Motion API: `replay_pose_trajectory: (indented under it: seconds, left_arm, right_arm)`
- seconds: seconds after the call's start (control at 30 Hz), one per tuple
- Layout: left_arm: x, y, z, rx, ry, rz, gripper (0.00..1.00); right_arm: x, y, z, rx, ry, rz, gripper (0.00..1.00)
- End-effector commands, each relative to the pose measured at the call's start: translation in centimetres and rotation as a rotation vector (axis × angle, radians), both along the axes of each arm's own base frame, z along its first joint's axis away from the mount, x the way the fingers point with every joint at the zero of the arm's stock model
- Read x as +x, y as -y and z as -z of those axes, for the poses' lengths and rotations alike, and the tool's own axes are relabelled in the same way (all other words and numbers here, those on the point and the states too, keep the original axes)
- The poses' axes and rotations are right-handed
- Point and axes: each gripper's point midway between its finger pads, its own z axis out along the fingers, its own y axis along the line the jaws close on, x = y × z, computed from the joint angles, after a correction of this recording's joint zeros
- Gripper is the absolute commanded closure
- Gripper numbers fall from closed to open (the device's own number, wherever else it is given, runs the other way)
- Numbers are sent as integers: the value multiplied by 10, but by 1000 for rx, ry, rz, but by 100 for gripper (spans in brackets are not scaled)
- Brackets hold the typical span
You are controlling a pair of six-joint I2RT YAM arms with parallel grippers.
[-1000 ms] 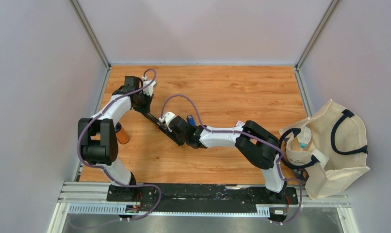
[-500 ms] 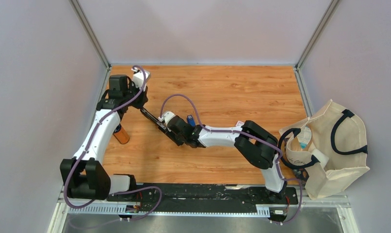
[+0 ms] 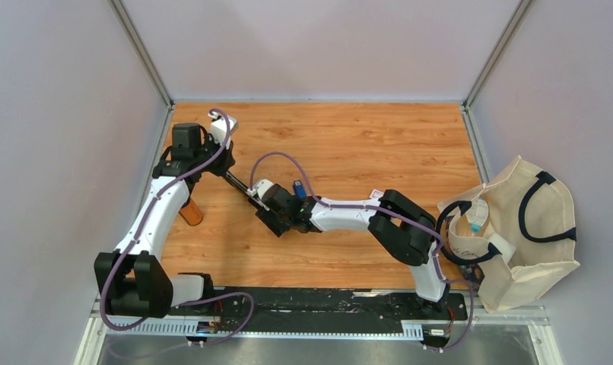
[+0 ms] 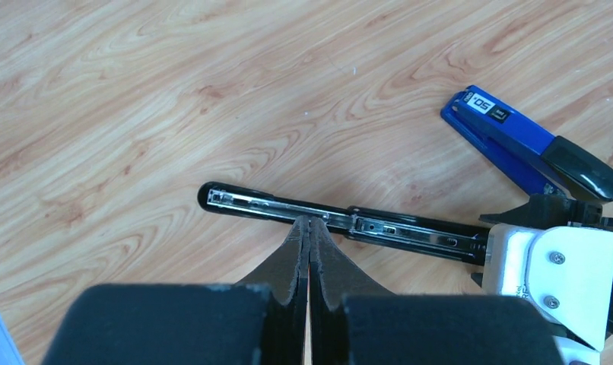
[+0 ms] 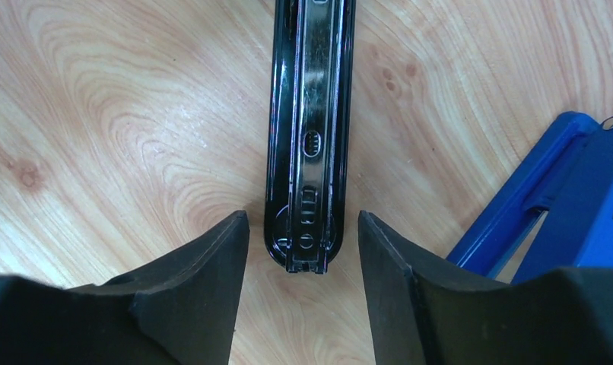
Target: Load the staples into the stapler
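The black stapler (image 4: 379, 225) lies flat on the wooden table with its metal channel facing up. My left gripper (image 4: 309, 222) is shut, its tips right over the middle of that channel, and I see nothing between them. My right gripper (image 5: 300, 215) is open, one finger on each side of the stapler's (image 5: 309, 137) rounded end with a gap both sides. From above, the stapler (image 3: 242, 188) runs diagonally between the left gripper (image 3: 226, 171) and the right gripper (image 3: 271, 219). No staples show; a tiny white box with a pink label (image 3: 376, 193) lies by the right arm.
A blue stapler (image 4: 516, 144) with a black grip lies just beside the black one, close to my right gripper's finger (image 5: 570, 198). An orange-brown cylinder (image 3: 188, 211) lies under the left arm. A cream tote bag (image 3: 532, 228) sits off the table's right edge.
My right gripper has opened off the stapler's end. The left arm stretched out and its gripper rose higher above the table; it stays shut.
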Motion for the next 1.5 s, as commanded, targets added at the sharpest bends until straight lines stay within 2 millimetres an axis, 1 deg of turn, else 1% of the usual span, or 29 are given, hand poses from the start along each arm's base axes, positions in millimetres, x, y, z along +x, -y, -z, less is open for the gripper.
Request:
replay_pose_trajectory:
  seconds: [0.0,0.03,0.1,0.13,0.23,0.27,0.33,0.37,0.4,0.43,0.47,0.5,0.53,0.57,0.6,0.67,0.7,0.73,0.77,0.83,0.87,0.93,1.0,1.1,1.17,1.23,1.47]
  left_arm:
    - [6,8,-28,-31,120,55,100]
    - [5,11,-30,-38,124,66,100]
    - [6,15,-36,-50,141,90,100]
    - [6,17,-37,-53,148,111,100]
    - [6,27,-41,-60,168,192,100]
    - [6,32,-41,-50,177,241,100]
    - [3,42,-40,-24,182,336,99]
    - [2,50,-35,0,171,391,98]
    - [1,56,-29,31,161,436,96]
    - [0,61,-23,70,151,477,95]
    - [0,67,-17,96,140,518,95]
    - [0,76,-13,115,138,571,92]
    - [0,87,-11,111,138,617,88]
    - [1,96,-10,100,139,656,69]
    - [1,108,-12,85,144,700,65]
    - [1,128,-10,95,139,799,64]
    - [-1,140,-10,118,139,853,63]
    - [-2,149,-7,152,136,909,62]
    - [-6,159,-5,187,129,965,60]
    - [-15,176,4,254,123,1098,57]
    - [-19,185,8,281,125,1142,54]
    - [-30,199,19,334,127,1248,54]
    - [-47,208,38,400,116,1373,53]
    - [-65,217,64,499,108,1492,53]
    - [-71,217,78,542,99,1546,53]
    - [-75,215,86,565,94,1584,53]
    - [-87,206,100,603,71,1667,53]
  right_arm:
    - [4,1,-39,25,54,-32,41]
    - [5,2,-46,34,63,-37,40]
    - [6,2,-70,82,71,-54,37]
    - [7,2,-79,92,80,-92,35]
    - [9,7,-117,155,95,-140,30]
    - [6,8,-134,186,94,-173,28]
    - [15,25,-160,224,103,-194,23]
    - [16,33,-172,246,95,-220,21]
    - [21,47,-183,263,88,-229,18]
    - [21,60,-190,281,73,-253,16]
    - [24,75,-191,281,62,-267,15]
    - [29,92,-193,272,62,-261,13]
    - [30,107,-189,255,52,-268,13]
    - [33,123,-184,227,49,-261,13]
    - [34,139,-177,191,46,-255,12]
    - [35,167,-161,137,32,-233,11]
    - [34,177,-155,135,15,-218,11]
    - [33,187,-151,142,6,-202,10]
    - [32,196,-151,154,0,-185,10]
    - [30,209,-148,171,-13,-158,10]
    - [30,214,-148,181,-13,-143,10]
    - [32,224,-150,200,-15,-112,10]
    - [37,234,-157,220,-1,-82,10]
    - [40,243,-165,248,7,-60,10]
    - [37,244,-166,255,5,-71,10]
    - [35,243,-164,256,-2,-81,10]
    - [31,240,-160,264,-35,-102,11]
